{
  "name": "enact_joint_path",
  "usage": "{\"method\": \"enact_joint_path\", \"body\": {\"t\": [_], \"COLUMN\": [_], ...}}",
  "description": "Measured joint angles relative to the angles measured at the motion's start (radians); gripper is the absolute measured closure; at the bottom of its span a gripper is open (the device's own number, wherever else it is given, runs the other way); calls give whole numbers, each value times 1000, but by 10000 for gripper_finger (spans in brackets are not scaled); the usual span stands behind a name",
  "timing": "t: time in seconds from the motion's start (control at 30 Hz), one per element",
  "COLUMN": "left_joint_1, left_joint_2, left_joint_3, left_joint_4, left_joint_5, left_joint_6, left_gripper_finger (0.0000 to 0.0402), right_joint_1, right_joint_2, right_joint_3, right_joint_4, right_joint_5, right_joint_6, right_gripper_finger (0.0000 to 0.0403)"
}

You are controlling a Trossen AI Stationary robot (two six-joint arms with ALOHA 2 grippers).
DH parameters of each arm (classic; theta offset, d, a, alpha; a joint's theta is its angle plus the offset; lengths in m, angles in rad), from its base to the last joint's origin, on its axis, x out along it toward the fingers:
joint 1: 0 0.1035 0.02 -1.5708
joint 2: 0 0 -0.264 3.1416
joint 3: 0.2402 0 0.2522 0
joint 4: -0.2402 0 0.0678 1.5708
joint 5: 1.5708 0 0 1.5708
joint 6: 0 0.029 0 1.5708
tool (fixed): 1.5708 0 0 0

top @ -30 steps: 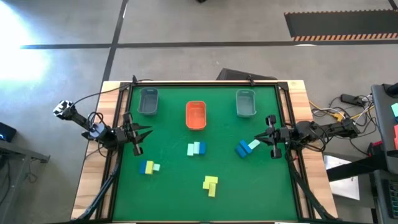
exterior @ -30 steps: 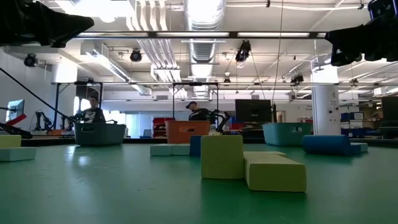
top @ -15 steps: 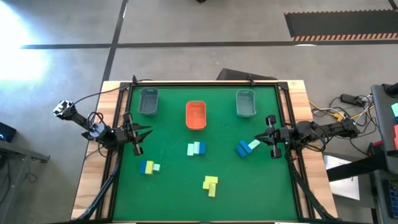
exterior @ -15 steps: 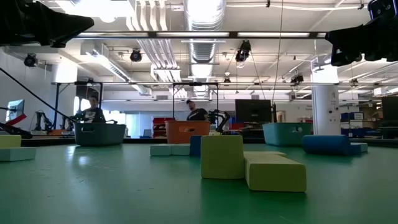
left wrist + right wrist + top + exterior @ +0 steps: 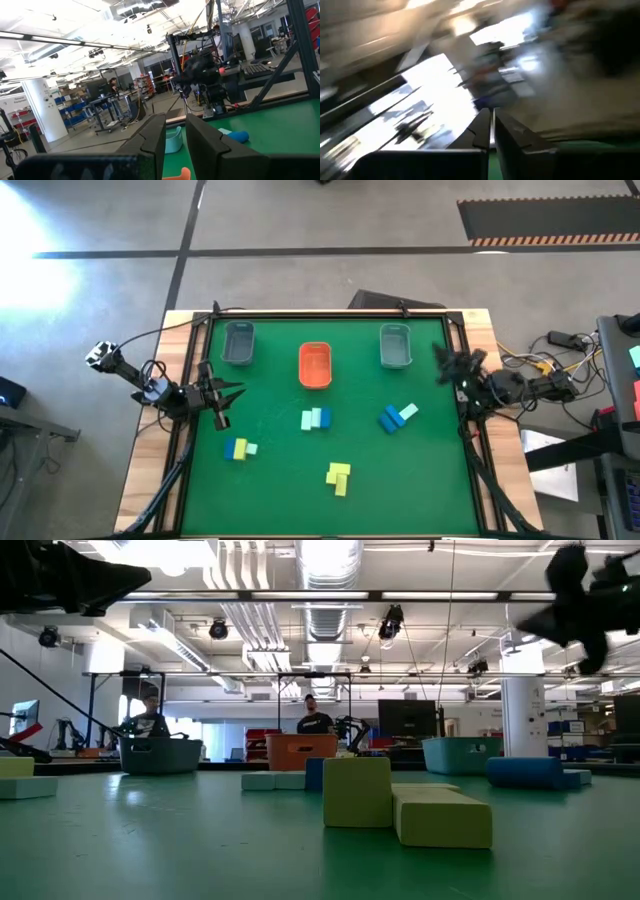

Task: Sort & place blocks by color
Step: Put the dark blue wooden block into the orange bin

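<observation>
Small blocks lie flat on the green mat in loose groups. A blue, yellow and mint group [image 5: 240, 448] is at near left. A mint and blue pair [image 5: 316, 418] sits mid-table. A blue and mint pair [image 5: 397, 417] is to the right, and yellow blocks [image 5: 339, 477] [image 5: 357, 792] lie nearest. My left gripper [image 5: 228, 392] [image 5: 175, 131] hovers at the mat's left edge, open by a narrow gap. My right gripper [image 5: 441, 360] [image 5: 492, 125] is shut, in the air at the right edge near the right grey tray [image 5: 396, 346], and blurred.
Three trays stand in a row along the far side: a grey tray [image 5: 239, 343], an orange tray [image 5: 315, 365] and the right grey one. The mat has a raised black frame [image 5: 330, 313]. People [image 5: 316, 722] stand in the room beyond the table.
My right gripper has swung fast from beside the blue and mint pair toward the table's far edge and turned, ending near the right grey tray. No block has moved. My left arm has kept still.
</observation>
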Motion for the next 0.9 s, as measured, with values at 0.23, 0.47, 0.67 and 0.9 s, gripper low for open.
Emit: {"method": "enact_joint_path", "body": {"t": [0.23, 0.47, 0.67, 0.9], "left_joint_1": [0, 0, 0, 0], "left_joint_2": [0, -1, -1, 0], "left_joint_3": [0, 0, 0, 0], "left_joint_4": [1, 2, 2, 3], "left_joint_5": [0, 0, 0, 1], "left_joint_6": [0, 0, 0, 0], "left_gripper_finger": [343, 343, 343, 343], "right_joint_1": [-13, -12, -12, -12], "right_joint_2": [-4, 14, 14, 14], "right_joint_3": [0, 0, 0, 0], "right_joint_4": [-1, -8, -7, -7], "right_joint_5": [179, -420, -672, -682], "right_joint_6": [-111, -287, -320, -320], "right_gripper_finger": [392, 392, 392, 392]}}
